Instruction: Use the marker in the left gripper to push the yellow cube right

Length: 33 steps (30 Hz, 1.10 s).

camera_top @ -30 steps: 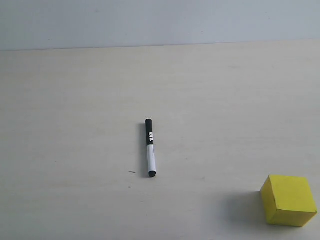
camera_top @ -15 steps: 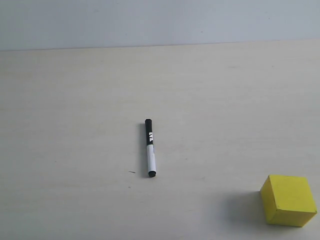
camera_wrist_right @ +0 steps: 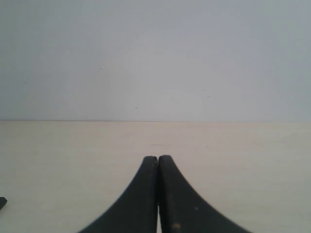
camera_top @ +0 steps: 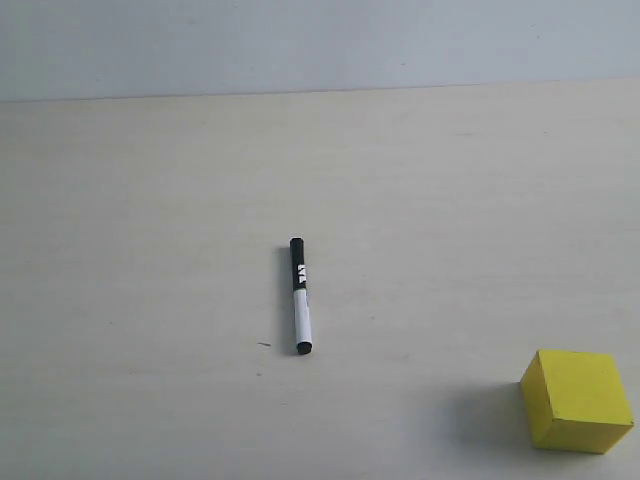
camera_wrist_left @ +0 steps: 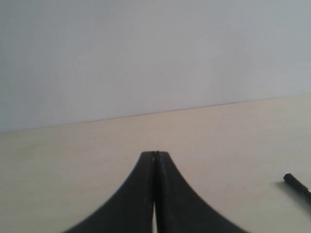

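Note:
The marker [camera_top: 299,294] lies flat on the table [camera_top: 150,250] near the middle of the exterior view, black cap end farther away, with nothing holding it. Its black tip [camera_wrist_left: 297,185] shows at the edge of the left wrist view. The yellow cube [camera_top: 577,400] sits at the near right corner of the exterior view, well apart from the marker. My left gripper [camera_wrist_left: 155,154] is shut and empty, fingertips pressed together. My right gripper [camera_wrist_right: 158,158] is also shut on nothing. Neither arm appears in the exterior view.
A pale wall [camera_top: 320,45] rises behind the table's far edge. A small dark mark [camera_top: 264,345] sits on the tabletop just left of the marker's near end. A dark bit [camera_wrist_right: 2,203] pokes in at the right wrist view's edge.

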{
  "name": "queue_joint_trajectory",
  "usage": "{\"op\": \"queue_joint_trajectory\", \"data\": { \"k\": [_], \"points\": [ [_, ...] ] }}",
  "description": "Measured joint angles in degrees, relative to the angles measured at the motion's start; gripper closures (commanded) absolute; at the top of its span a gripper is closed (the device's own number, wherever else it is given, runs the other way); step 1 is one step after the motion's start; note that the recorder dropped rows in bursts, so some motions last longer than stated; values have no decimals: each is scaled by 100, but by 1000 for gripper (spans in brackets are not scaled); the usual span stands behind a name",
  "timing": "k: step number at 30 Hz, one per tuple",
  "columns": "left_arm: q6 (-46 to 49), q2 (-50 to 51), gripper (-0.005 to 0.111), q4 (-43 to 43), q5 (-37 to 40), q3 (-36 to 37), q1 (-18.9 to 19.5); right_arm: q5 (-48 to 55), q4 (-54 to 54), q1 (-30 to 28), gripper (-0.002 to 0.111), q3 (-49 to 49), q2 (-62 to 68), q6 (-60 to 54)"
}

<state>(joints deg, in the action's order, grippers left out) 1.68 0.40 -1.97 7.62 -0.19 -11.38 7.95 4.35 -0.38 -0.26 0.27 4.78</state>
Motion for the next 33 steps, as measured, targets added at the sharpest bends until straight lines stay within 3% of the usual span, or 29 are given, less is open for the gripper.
{"op": "queue_joint_trajectory", "data": {
  "k": [33],
  "points": [
    [277, 0, 107, 229, 35, 0, 162, 0, 0, 0, 108, 0, 0, 0]
  ]
}}
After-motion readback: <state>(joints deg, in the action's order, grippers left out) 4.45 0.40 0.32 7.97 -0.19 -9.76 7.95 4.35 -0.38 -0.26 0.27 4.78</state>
